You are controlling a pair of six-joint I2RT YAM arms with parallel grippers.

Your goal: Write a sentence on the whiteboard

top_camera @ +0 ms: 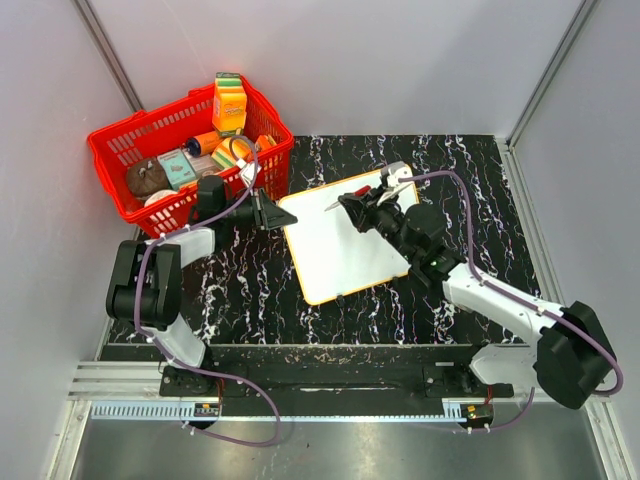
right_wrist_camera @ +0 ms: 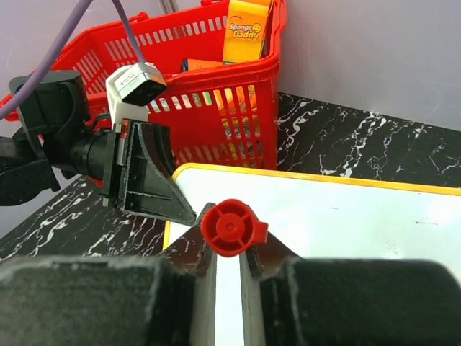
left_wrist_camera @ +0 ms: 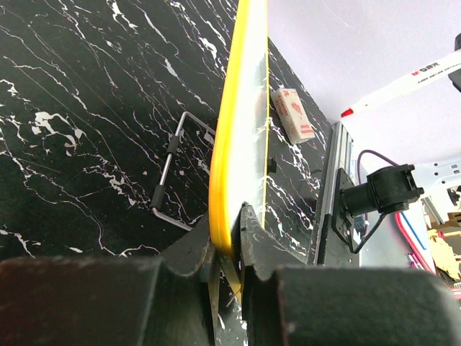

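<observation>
Blank board, pen raised: your writing job has not begun. No sentence shows on the whiteboard (top_camera: 340,245), which lies skewed on the bench (top_camera: 240,290), so by the look of it every word is left to write.

Beyond the whiteboard's far left corner stands a red plastic lattice basket (right_wrist_camera: 209,122), stuffed with cartons and packets.

At the whiteboard's left edge, your left gripper (top_camera: 280,215) has its jaws closed narrow on the rim. The left wrist view shows the black fingers pinching that thin orange-yellow band edge-on.

The whiteboard itself is a flat, glossy white rectangle with rounded corners. A bent wire stand (left_wrist_camera: 173,173) shows beneath it. The bench is black, veined with white like marble.

Over the whiteboard's far right part, your right gripper (top_camera: 362,205) holds the marker (right_wrist_camera: 232,227), jaws tight on its barrel. The marker is a slim white tube with a round red butt that faces the wrist camera. Its small red tip appears to hang clear of the surface, though whether it is capped you cannot tell.

Just off the whiteboard's near right corner lies a small white block eraser (left_wrist_camera: 292,114).
</observation>
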